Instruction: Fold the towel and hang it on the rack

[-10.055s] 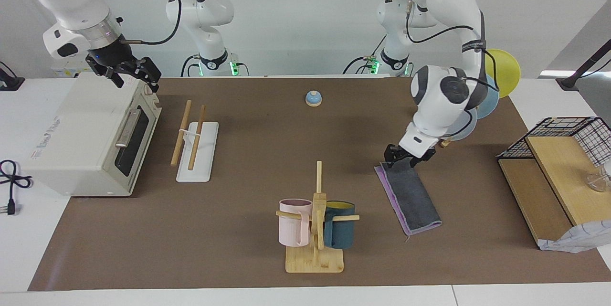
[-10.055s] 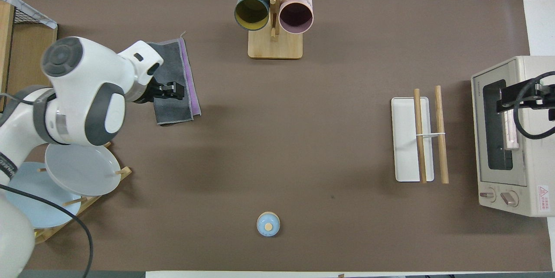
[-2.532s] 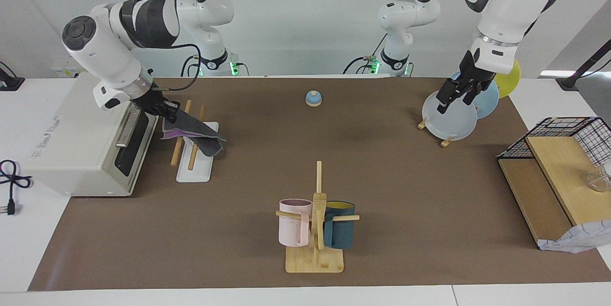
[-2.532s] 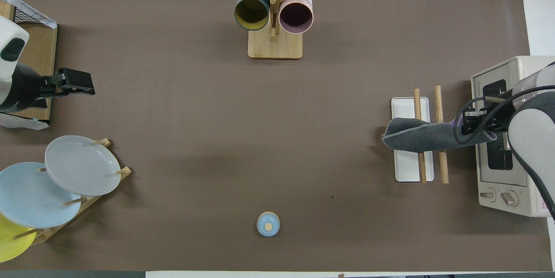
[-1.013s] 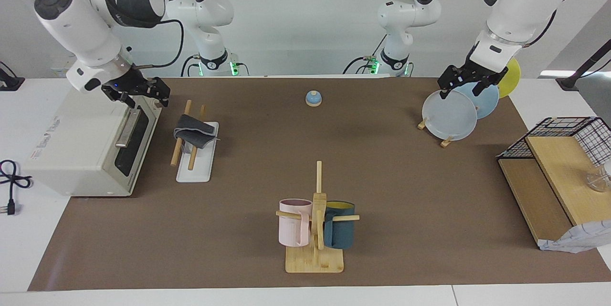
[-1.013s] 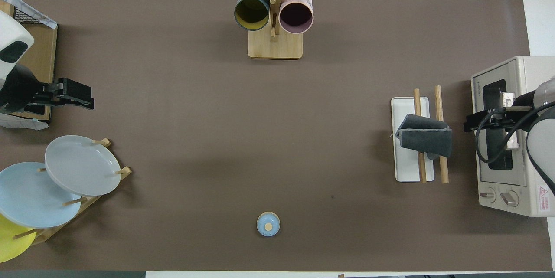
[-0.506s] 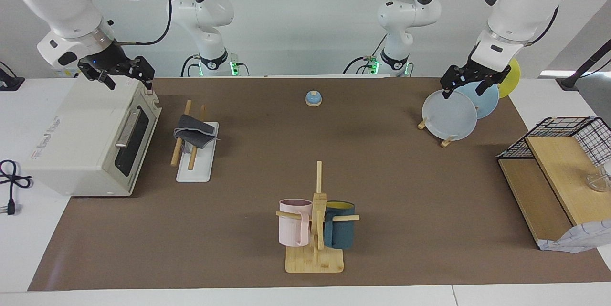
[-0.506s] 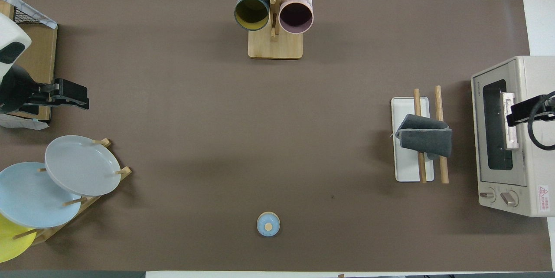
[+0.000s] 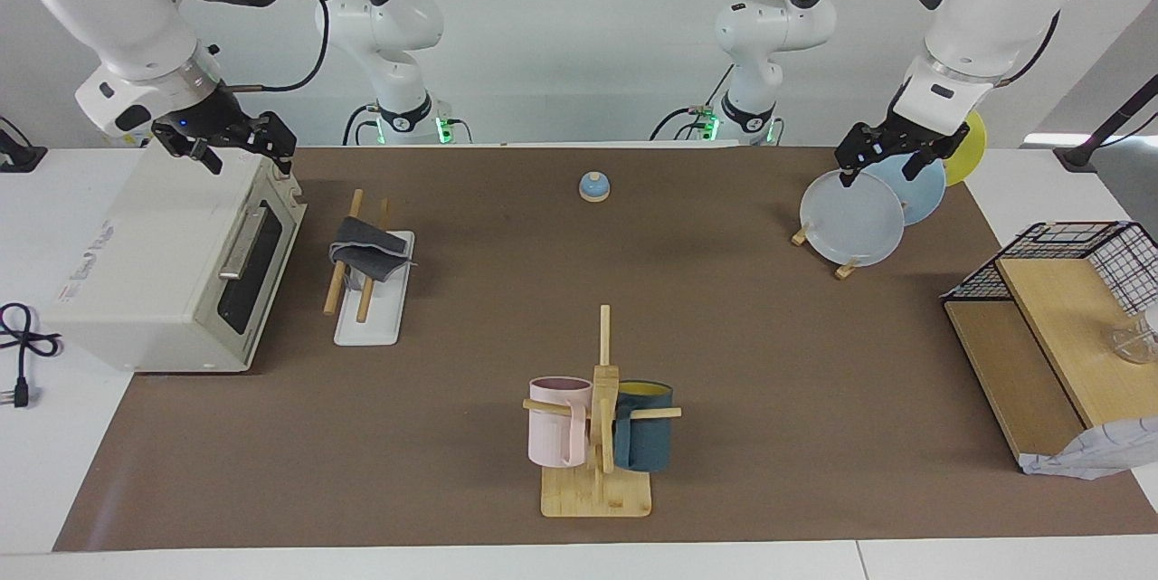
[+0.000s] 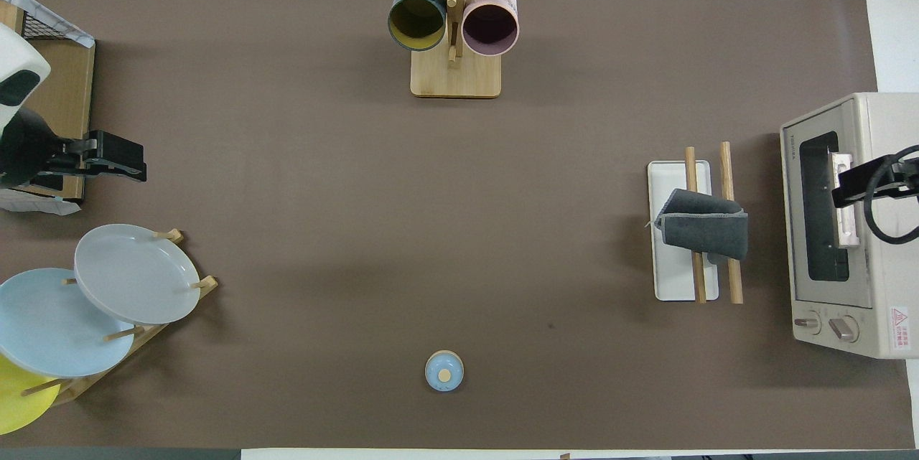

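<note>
The towel (image 9: 365,251) is folded, dark grey face out, and hangs draped over both wooden rails of the rack (image 9: 384,313), near the right arm's end of the table. It also shows in the overhead view (image 10: 703,232), across the rack (image 10: 673,280). No gripper touches it. My right gripper (image 9: 242,150) is open and empty, raised over the top of the toaster oven beside the rack; it shows in the overhead view (image 10: 858,186) too. My left gripper (image 9: 877,166) is open and empty, raised over the plate stand; in the overhead view (image 10: 118,158) it is near the wooden shelf.
A white toaster oven (image 9: 163,263) stands beside the rack. A mug tree (image 9: 599,435) with a pink and a teal mug stands farthest from the robots. A small blue bell (image 9: 593,187) sits near them. A plate stand (image 9: 855,218) and a wooden shelf (image 9: 1040,363) are at the left arm's end.
My right gripper has let go of the towel, which now hangs on the rack, and has risen to over the toaster oven. The left arm has risen to over the plate stand.
</note>
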Controlling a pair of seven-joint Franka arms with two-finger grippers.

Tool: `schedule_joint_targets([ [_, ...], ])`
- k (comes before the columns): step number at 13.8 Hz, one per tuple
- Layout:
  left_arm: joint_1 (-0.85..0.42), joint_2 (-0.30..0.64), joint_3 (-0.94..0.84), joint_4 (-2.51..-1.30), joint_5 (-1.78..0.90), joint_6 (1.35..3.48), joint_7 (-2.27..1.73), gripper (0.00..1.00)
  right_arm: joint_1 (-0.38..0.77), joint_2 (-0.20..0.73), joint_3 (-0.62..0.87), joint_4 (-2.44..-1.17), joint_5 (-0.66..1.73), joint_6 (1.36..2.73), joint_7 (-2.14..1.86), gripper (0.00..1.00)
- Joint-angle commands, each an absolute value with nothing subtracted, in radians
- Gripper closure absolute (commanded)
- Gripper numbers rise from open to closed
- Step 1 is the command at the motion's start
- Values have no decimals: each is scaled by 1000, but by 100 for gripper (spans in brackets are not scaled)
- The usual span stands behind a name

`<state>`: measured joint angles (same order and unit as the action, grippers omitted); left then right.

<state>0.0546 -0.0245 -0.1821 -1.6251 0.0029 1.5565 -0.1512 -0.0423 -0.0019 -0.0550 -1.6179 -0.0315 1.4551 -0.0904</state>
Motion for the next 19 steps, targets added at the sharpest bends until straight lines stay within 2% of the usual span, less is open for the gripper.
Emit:
schedule_joint_targets([
  [1,51,-55,-173,-1657,18,1563,-146,0,-48,37,-46,-1583,-54,1450,-72,0],
  [19,52,-55,-172,-1657,18,1563,-146,0,-12,23,-75,-1572,-48,1454,-75,0],
])
